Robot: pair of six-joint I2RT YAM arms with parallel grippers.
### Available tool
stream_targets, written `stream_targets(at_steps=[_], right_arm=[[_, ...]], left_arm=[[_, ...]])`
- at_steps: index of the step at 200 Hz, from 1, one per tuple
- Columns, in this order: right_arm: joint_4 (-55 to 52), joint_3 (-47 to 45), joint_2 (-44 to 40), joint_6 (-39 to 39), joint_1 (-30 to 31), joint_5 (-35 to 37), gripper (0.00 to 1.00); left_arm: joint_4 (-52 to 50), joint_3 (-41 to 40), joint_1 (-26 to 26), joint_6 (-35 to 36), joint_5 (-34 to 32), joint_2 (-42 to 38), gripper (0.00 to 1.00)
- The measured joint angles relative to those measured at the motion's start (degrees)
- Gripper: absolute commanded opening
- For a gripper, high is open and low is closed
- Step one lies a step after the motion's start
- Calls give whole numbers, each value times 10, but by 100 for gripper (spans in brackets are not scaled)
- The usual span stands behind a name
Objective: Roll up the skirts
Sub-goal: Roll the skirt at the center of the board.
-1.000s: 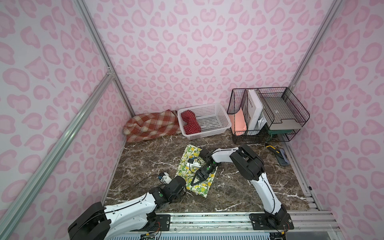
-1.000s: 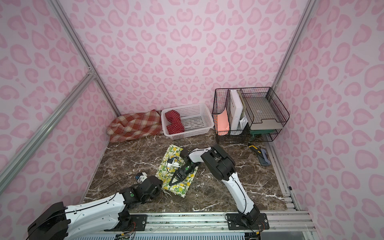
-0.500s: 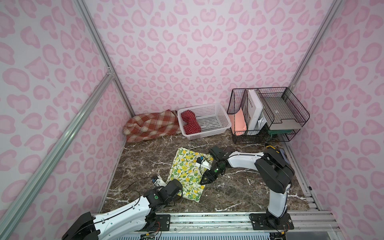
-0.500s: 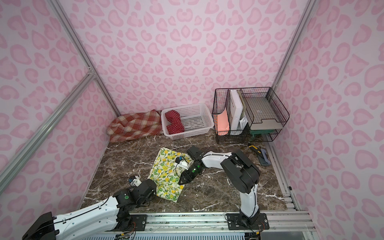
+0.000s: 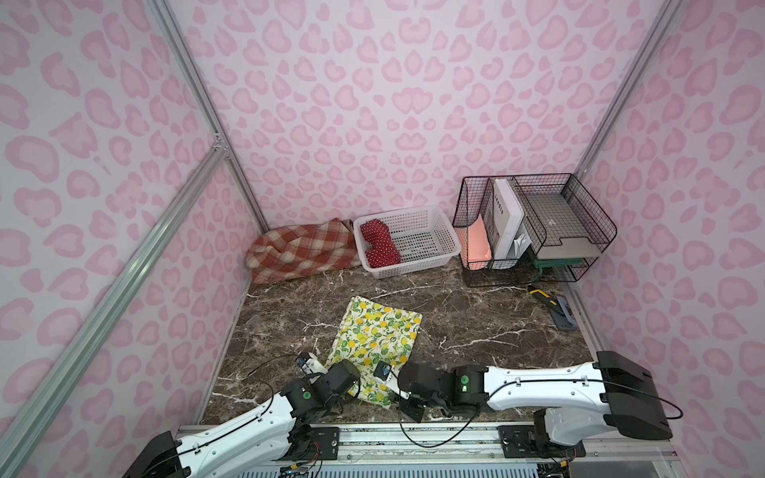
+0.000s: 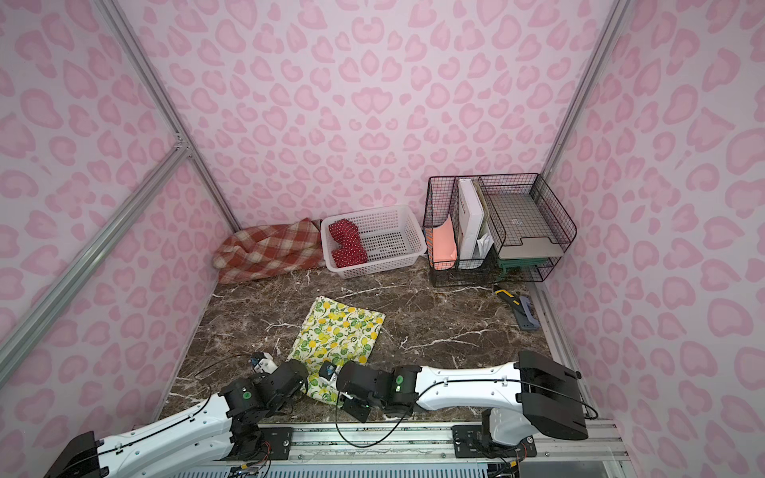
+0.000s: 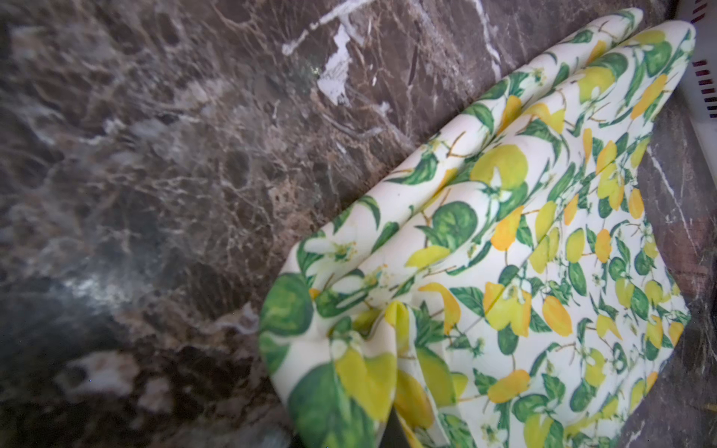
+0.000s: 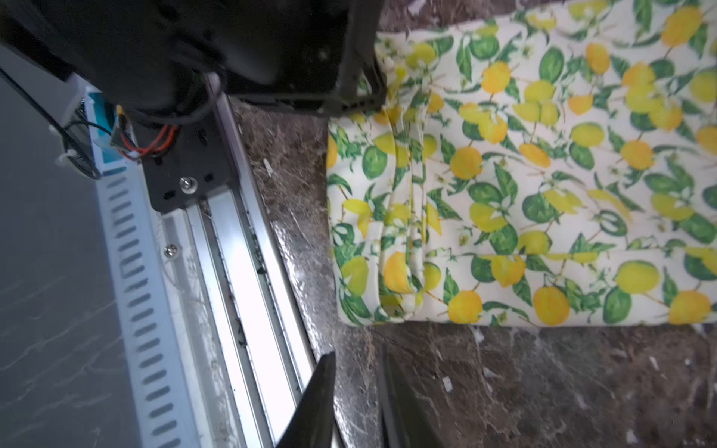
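Left wrist view: my left gripper (image 7: 388, 430) is clenched on a bunched corner of the lemon skirt (image 7: 523, 240), which spreads ahead of it across the table (image 7: 174, 174). My right gripper (image 8: 361, 407), jaws slightly parted and empty, sits just off the skirt's edge, beside the metal rail (image 8: 232, 271). Bare dark marble lies open beyond it. Far ahead of both grippers, the plaid skirt (image 5: 302, 250) lies against the wall and the red dotted skirt (image 5: 378, 246) sits in the basket (image 5: 430, 244).
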Motion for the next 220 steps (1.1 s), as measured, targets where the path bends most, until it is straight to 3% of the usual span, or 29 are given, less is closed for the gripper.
stream_targets(at_steps=[38,70,99,127,164,220], right_arm=[[65,17,60,4,59,71,22],[131,-7,79,-4,70,112,37],[168,-18,108,-25,70,135,40],[196,-19,129,-40,73,142,50],[196,-9,172,-60,73,159,61],[145,47,235,-70,69,186,61]], left_arm=[[-11,3,1,-11,12,-6,0],[-42,14,1,-31,38,-19,0],[-50,7,1,-48,49,-39,0],[-62,6,1,-65,54,-55,0],[-80,14,1,-75,57,-60,0],[-85,17,1,-77,59,-67,0]])
